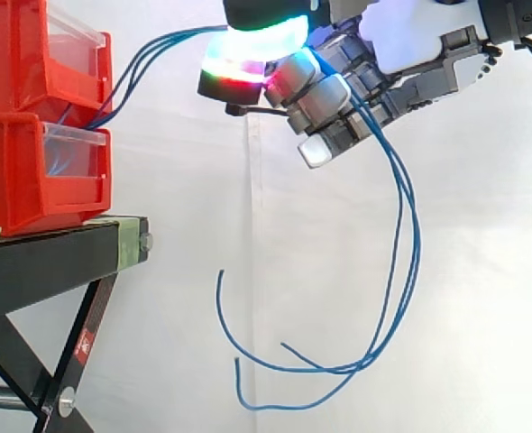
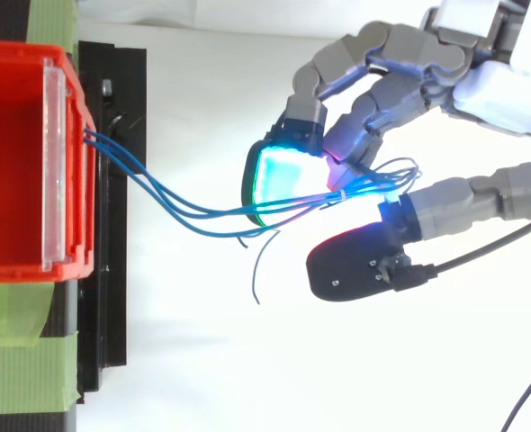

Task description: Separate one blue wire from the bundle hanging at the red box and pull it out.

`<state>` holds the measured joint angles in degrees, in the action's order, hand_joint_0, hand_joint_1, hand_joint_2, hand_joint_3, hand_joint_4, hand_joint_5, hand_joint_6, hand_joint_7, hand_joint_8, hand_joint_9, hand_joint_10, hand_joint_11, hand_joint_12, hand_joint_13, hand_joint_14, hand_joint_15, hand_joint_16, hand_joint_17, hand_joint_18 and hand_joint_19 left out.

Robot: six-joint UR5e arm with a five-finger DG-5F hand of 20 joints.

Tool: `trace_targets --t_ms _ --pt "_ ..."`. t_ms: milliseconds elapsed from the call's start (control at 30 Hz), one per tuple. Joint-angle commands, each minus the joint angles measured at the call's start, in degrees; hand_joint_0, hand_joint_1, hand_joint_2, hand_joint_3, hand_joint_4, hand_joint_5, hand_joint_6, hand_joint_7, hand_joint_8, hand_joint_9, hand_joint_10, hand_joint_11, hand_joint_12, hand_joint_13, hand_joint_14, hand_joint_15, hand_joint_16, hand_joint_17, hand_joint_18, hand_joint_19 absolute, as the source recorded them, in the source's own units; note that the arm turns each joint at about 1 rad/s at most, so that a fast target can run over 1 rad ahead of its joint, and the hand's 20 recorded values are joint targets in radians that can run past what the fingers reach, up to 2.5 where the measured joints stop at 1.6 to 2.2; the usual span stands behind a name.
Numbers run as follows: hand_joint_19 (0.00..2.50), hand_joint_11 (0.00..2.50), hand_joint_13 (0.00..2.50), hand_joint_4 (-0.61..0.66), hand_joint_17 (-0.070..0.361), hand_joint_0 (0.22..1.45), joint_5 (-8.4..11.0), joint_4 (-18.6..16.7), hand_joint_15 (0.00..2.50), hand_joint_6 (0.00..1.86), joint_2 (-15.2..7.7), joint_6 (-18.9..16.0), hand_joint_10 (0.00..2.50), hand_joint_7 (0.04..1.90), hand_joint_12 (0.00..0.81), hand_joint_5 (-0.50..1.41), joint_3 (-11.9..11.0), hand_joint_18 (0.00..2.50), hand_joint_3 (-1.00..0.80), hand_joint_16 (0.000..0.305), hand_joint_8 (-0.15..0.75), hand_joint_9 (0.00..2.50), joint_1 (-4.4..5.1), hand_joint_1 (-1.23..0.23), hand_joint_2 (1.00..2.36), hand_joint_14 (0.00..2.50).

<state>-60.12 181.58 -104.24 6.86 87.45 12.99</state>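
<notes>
Robot hand clamps a bundle of blue wires to the right of two stacked red bins, in front of a white curtain.

Seen from the side, the wires leave the front of the bins at the level where the upper bin meets the lower one. They climb to the right into the robot hand, which sits high in the frame, level with the upper of the bins and well clear of them. The fingers are curled around the strands, and the fingertip pads glow green, cyan and red. To the right of the grasp the wires drop in long loops and curl back to the left, with their loose ends hanging in the air well below the robot hand.

From above, the strands fan out of the right face of the red bin, draw together and pass over a pad glowing cyan. The thumb lies on their near side and the curled fingers on their far side. Several strands run through the grasp together; none stands apart from the rest.

The bins rest on a black stand. Strips of green tape lie at its near left corner.
</notes>
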Motion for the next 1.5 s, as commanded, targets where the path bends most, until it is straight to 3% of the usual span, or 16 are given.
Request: trace_targets --t_ms 0,233,633,900,1300,1467 --pt "0.71 1.58 0.68 0.18 0.122 0.61 0.0 0.0 1.59 0.93 0.0 0.0 0.4 0.88 0.399 -0.24 0.0 0.72 -0.33 0.054 0.311 0.73 0.02 -0.97 1.01 0.64" --pt "0.76 1.53 0.7 0.18 0.126 0.53 0.0 0.0 1.47 0.93 0.0 0.0 0.48 0.85 0.407 -0.23 0.0 0.74 -0.4 0.056 0.326 0.79 -0.07 -0.77 1.01 0.79" --pt "0.77 1.53 0.71 0.17 0.114 0.6 0.0 0.0 1.46 0.92 0.0 0.0 0.45 0.85 0.39 -0.22 0.0 0.74 -0.32 0.051 0.309 0.86 0.02 -0.68 1.01 0.79" --pt "0.76 1.51 0.72 0.1 0.112 0.64 0.0 -0.09 1.44 0.93 0.0 0.09 0.48 0.86 0.388 -0.21 0.0 0.75 -0.2 0.05 0.304 0.87 0.02 -0.74 1.02 0.81" --pt "0.73 1.58 0.71 0.15 0.114 0.67 0.0 0.0 1.53 0.93 0.0 0.0 0.41 0.88 0.401 -0.22 0.0 0.75 -0.08 0.051 0.299 0.84 0.02 -0.88 1.02 0.68" --pt "0.73 1.62 0.68 0.16 0.119 0.63 0.0 0.0 1.58 0.93 0.0 0.09 0.36 0.89 0.395 -0.23 0.0 0.71 -0.13 0.053 0.297 0.81 0.02 -0.93 1.02 0.64"
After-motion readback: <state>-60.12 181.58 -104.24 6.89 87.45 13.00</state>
